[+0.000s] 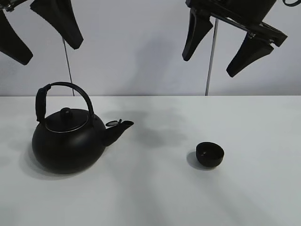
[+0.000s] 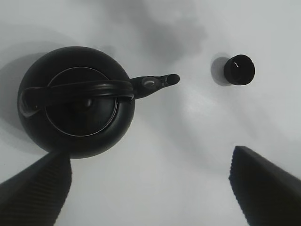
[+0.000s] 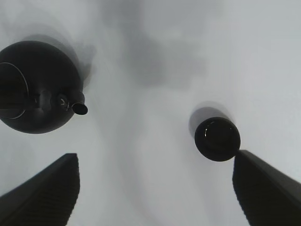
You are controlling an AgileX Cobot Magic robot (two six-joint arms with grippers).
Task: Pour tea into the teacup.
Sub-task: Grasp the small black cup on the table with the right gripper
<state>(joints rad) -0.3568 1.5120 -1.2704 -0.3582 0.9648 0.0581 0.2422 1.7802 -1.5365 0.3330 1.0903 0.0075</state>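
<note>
A large round black kettle (image 1: 70, 139) with an arched handle stands on the left of the white table, its spout pointing right toward the teacup. The small black teacup (image 1: 210, 154) sits right of centre. My left gripper (image 1: 44, 33) hangs open high above the kettle, touching nothing. My right gripper (image 1: 221, 44) hangs open high above the teacup, also empty. The left wrist view shows the kettle (image 2: 77, 101) and the teacup (image 2: 239, 69) from above. The right wrist view shows the teacup (image 3: 217, 139) and the kettle (image 3: 37, 89).
A white table (image 1: 155, 197) carries only the kettle and cup. A pale wall (image 1: 141, 47) runs behind it, with two thin vertical rods (image 1: 210, 56) in front of it.
</note>
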